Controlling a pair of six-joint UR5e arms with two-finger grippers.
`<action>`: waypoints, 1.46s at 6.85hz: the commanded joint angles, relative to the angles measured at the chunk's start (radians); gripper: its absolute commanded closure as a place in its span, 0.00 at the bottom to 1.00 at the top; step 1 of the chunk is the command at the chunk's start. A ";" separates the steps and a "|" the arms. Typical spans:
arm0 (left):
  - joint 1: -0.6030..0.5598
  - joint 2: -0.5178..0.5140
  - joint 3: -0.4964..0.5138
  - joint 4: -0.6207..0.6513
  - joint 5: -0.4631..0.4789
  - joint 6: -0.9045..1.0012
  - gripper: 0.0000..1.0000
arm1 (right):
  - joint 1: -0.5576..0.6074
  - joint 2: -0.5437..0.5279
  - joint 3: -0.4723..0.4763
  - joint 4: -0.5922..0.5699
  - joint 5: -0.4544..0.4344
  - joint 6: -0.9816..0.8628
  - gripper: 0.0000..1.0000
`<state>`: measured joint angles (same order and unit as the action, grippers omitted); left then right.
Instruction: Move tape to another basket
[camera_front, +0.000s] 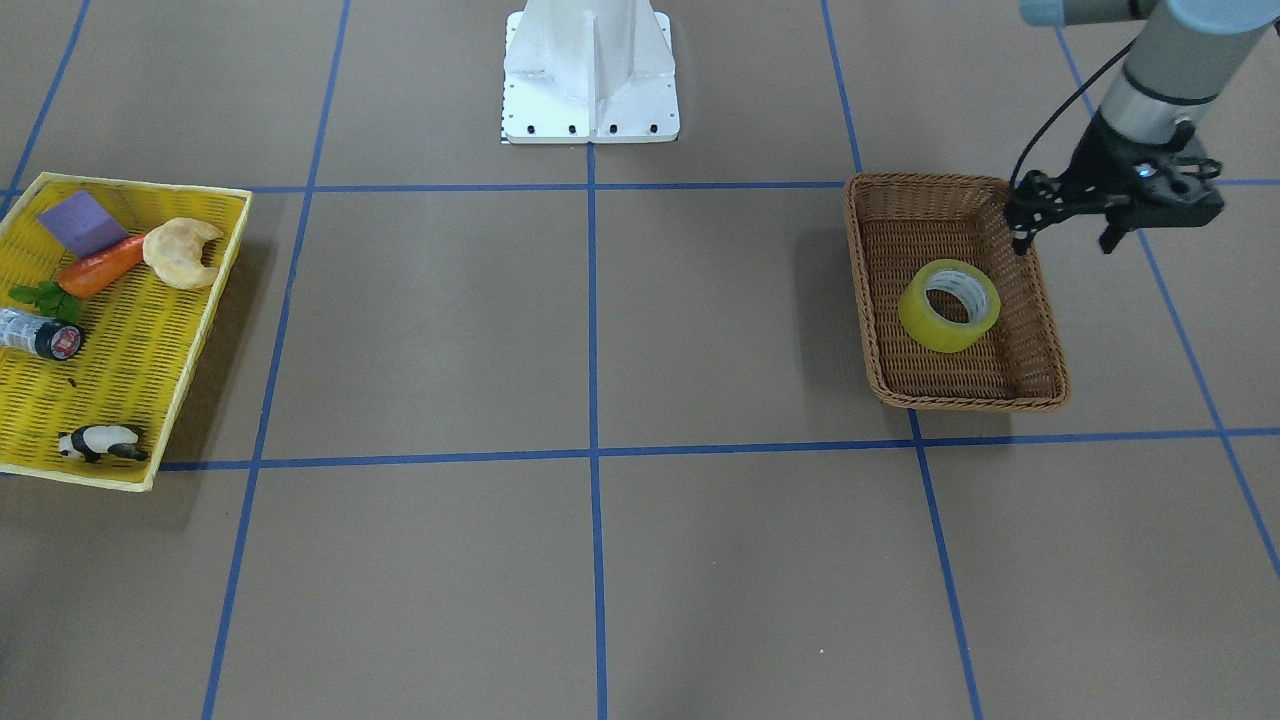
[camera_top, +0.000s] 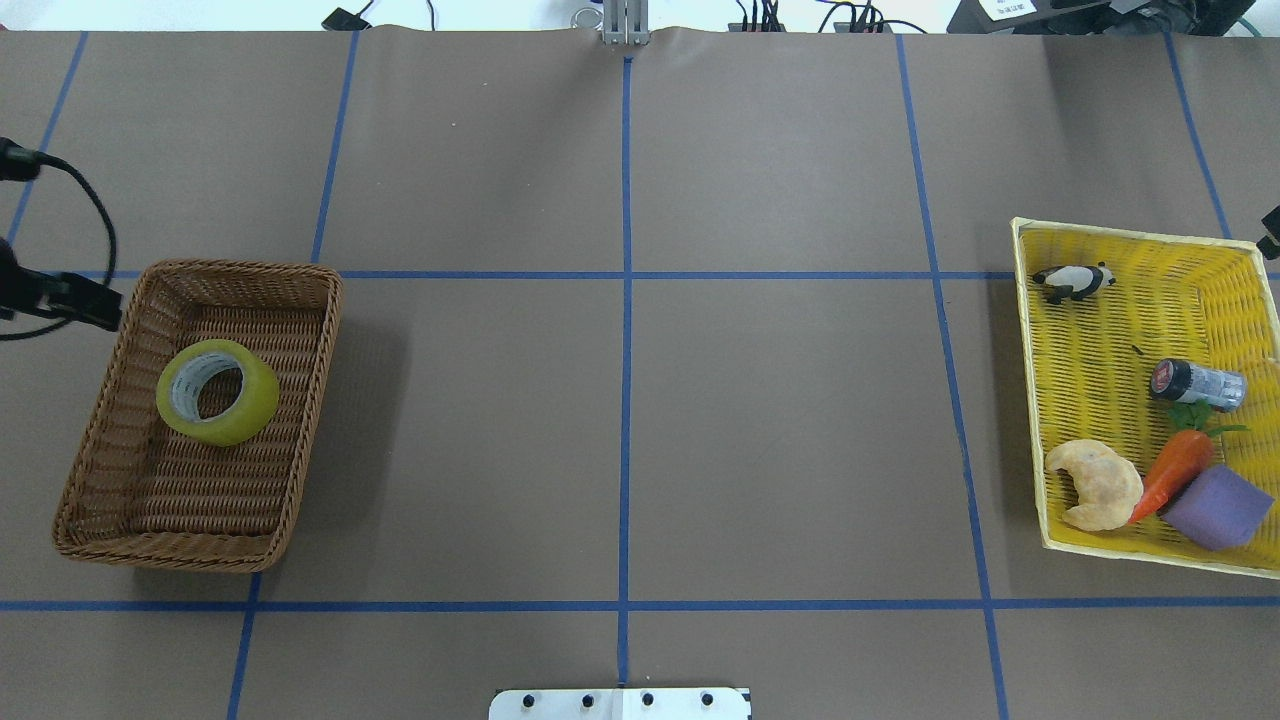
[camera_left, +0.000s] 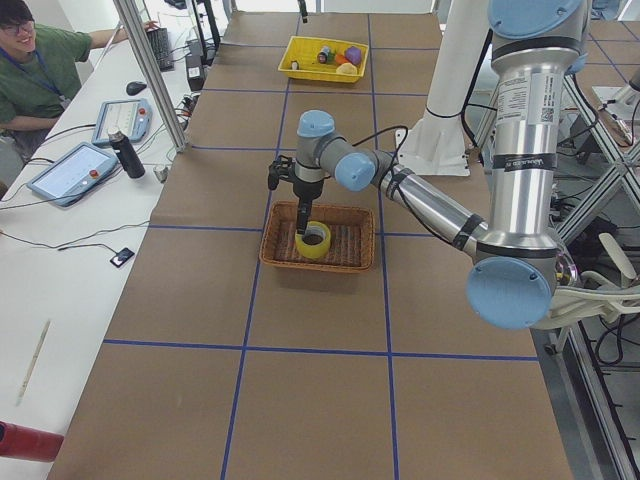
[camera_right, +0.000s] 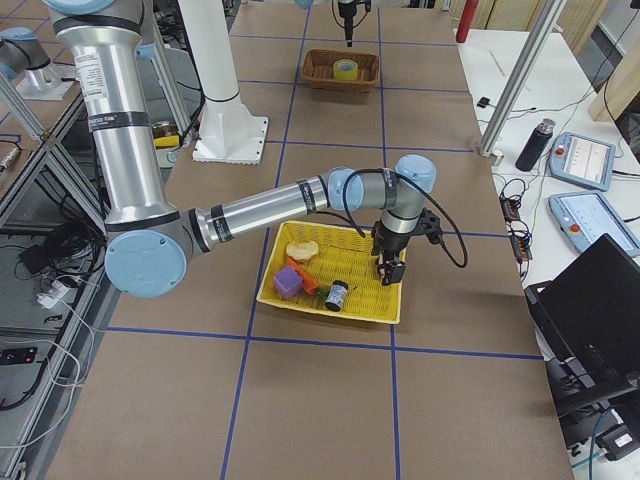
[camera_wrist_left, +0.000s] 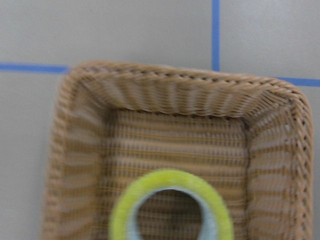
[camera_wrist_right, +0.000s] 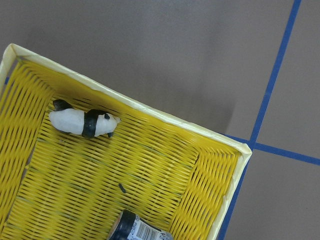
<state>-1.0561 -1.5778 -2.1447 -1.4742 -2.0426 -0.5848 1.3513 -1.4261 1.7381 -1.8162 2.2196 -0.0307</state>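
The yellow tape lies flat inside the brown wicker basket, toward its middle. It also shows in the overhead view and in the left wrist view, where the basket fills the frame. My left gripper hangs above the basket's outer long rim, clear of the tape, with its fingers apart and empty. My right gripper hovers over the yellow mesh tray, near the panda end. It is open.
The yellow tray holds a panda figure, a small bottle, a carrot, a croissant and a purple block. The robot's white base stands midway along the table's edge. Operators' tablets lie along the far side.
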 joint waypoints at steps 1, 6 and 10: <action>-0.289 -0.007 0.033 0.202 -0.054 0.353 0.01 | 0.043 -0.020 0.006 0.029 0.017 0.000 0.00; -0.570 0.042 0.342 0.069 -0.194 0.631 0.01 | 0.179 -0.124 -0.034 0.031 0.091 -0.018 0.00; -0.570 0.099 0.404 0.035 -0.195 0.619 0.01 | 0.198 -0.169 -0.034 0.031 0.092 -0.057 0.00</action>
<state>-1.6258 -1.4862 -1.7504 -1.4381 -2.2378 0.0390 1.5474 -1.5899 1.7049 -1.7856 2.3113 -0.0858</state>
